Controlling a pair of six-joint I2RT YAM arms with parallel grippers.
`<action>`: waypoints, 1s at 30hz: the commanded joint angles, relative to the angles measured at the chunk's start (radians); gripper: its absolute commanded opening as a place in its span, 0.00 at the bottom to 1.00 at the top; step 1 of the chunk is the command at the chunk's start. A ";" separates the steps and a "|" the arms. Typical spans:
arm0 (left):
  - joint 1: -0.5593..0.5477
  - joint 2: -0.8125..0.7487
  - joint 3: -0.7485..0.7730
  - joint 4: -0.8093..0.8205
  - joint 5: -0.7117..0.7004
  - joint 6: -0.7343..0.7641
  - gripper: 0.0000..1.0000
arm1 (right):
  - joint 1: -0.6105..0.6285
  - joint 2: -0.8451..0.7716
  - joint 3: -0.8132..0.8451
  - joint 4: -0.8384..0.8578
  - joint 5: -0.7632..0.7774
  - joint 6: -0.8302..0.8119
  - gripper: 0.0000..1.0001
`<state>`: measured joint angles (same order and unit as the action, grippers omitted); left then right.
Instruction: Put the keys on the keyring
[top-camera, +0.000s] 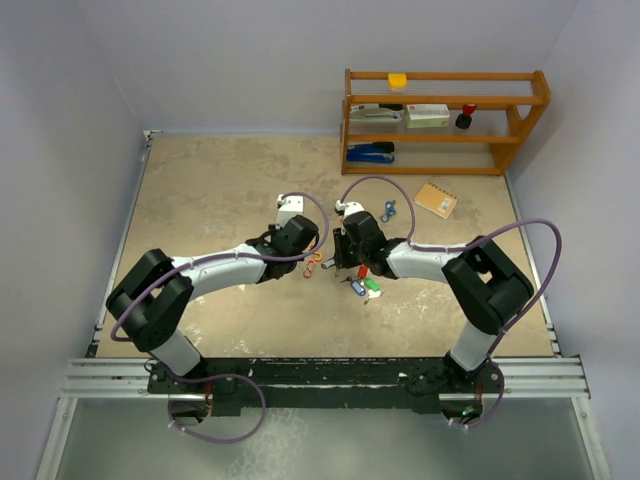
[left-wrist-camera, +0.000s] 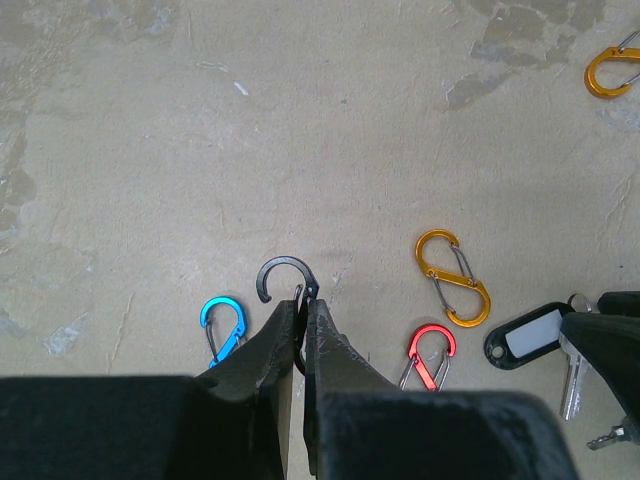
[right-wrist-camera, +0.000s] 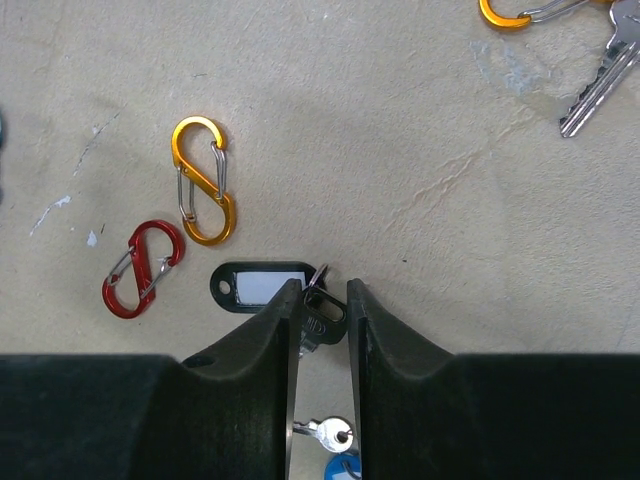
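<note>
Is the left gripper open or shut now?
Shut: the left gripper pinches the black clip, jaws nearly touching in the wrist view.

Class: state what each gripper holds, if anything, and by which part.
Left gripper: black clip, pinched by its lower half, upper hook free. Right gripper: jaws straddle the key head beside the black tag; whether it is gripped cannot be told.

We are seeing a matt, rough, stone-like tabletop (left-wrist-camera: 150, 150). The orange clip (right-wrist-camera: 205, 180), red clip (right-wrist-camera: 143, 268) and blue clip (left-wrist-camera: 221, 303) are gleaming as glossy anodised metal, the black clip (left-wrist-camera: 280, 263) duller. At the red clip's 3 o'clock the key tag (right-wrist-camera: 262, 288) is showing glossy black plastic; the keys (right-wrist-camera: 597, 90) are shining as bare metal.
</note>
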<state>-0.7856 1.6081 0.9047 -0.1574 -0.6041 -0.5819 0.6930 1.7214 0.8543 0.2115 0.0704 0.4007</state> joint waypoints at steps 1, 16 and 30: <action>0.006 -0.033 -0.003 0.012 -0.016 0.010 0.00 | 0.005 -0.005 0.043 -0.012 0.034 0.012 0.26; 0.008 -0.021 -0.004 0.019 -0.010 0.007 0.00 | 0.005 -0.025 0.043 -0.017 0.073 0.005 0.00; 0.008 -0.026 0.041 0.091 0.142 0.031 0.00 | 0.003 -0.243 -0.195 0.265 -0.125 -0.189 0.00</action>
<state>-0.7856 1.6081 0.9031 -0.1387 -0.5430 -0.5785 0.6937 1.5387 0.7162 0.3382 0.0544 0.2951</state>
